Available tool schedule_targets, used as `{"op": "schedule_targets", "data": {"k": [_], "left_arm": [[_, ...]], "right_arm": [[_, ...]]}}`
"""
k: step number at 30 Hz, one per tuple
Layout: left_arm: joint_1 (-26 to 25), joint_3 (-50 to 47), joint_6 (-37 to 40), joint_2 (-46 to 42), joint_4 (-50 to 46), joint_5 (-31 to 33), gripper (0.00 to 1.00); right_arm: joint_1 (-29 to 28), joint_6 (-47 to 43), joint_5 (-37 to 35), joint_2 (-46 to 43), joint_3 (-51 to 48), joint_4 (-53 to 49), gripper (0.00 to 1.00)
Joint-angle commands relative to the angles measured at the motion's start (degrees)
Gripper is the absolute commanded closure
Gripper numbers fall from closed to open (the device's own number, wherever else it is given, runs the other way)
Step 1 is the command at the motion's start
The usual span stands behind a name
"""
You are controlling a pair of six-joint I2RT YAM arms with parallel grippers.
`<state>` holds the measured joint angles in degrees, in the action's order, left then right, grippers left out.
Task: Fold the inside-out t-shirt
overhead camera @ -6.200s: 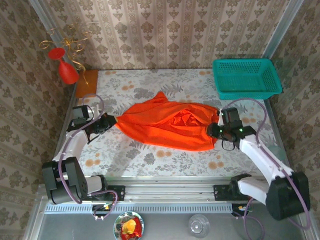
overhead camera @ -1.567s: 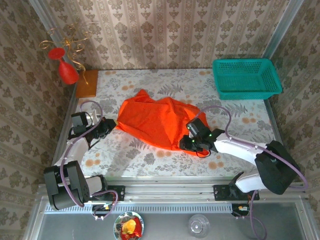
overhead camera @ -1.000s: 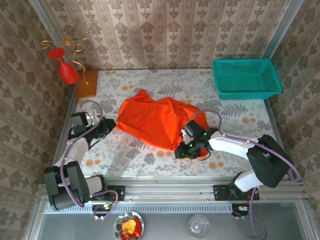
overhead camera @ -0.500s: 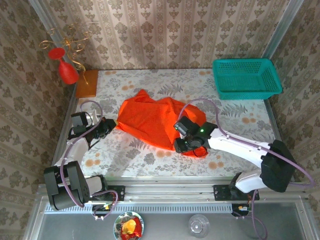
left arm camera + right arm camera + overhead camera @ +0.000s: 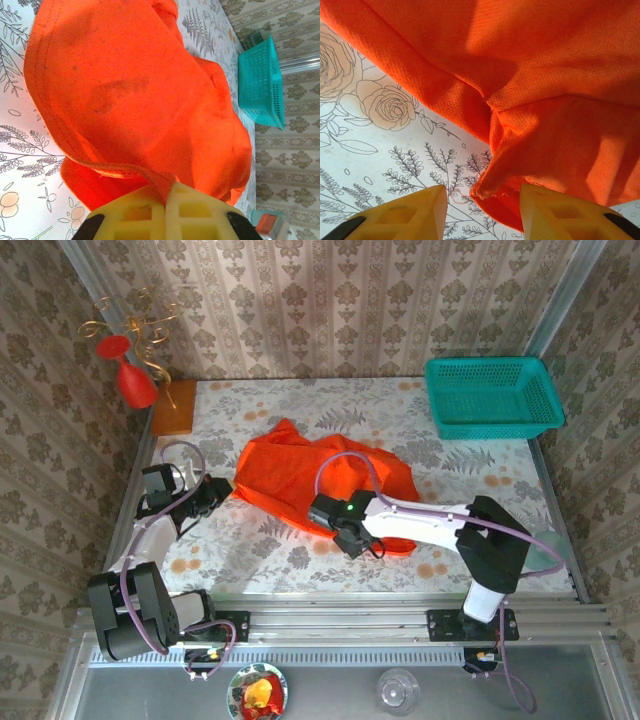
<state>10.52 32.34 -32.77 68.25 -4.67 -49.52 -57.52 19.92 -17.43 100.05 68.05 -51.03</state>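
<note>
Two arms on this one, and we've got the orange t-shirt (image 5: 300, 480) bunched into a rumpled heap on the flowery desk (image 5: 250, 552), a bit left of centre and nowhere near flat.

At the shirt's left edge sits the left hand (image 5: 213, 492). From its wrist cam we can see the yellow fingers (image 5: 135, 215) clenched together, with a hemmed edge of the cloth pinched right between them.

Over at the near edge of the heap is the right hand (image 5: 348, 538), its arm stretched across low over the desk from the right side. On that wrist cam the fingers stand apart, so it's released. A folded corner of the shirt lies on the desk in the gap, and we can't see either finger pressing on it.

Other stuff: the teal basket (image 5: 490, 390) is in the far right corner, well apart from the shirt. A red goblet ornament (image 5: 135, 383) is up by the far left corner, with a wooden block (image 5: 173, 407) just beside it.
</note>
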Motion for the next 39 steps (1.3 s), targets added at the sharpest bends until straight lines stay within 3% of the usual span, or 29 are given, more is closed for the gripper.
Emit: {"op": "schedule_targets", "data": {"k": [1,11,21,27,39], "left_arm": [[0.02,1.68,1.05,-0.39,-1.4,-0.84,1.0],[0.2,1.66,1.22,-1.03,-1.87,-0.76,1.0],[0.3,1.59,1.38,-1.19,-2.2,-0.97,1.0],[0.37,2.91,1.05,-1.69,-2.44,-0.98,1.0],[5.42,23.82,1.05,-7.94,-10.16,3.28,1.0]], "right_arm": [[-1.26,-3.71,-5.59,2.64,2.84,-4.47,0.55],[-1.46,-6.92,-9.52,6.85,2.46,-5.4,0.57],[-1.46,-6.91,-10.16,4.43,1.65,-4.96,0.82],[-1.13,-6.83,-14.94,-1.16,2.97,-7.07,1.0],[10.96,-15.23,-24.76,-18.91,18.71,-3.12,1.0]]}}
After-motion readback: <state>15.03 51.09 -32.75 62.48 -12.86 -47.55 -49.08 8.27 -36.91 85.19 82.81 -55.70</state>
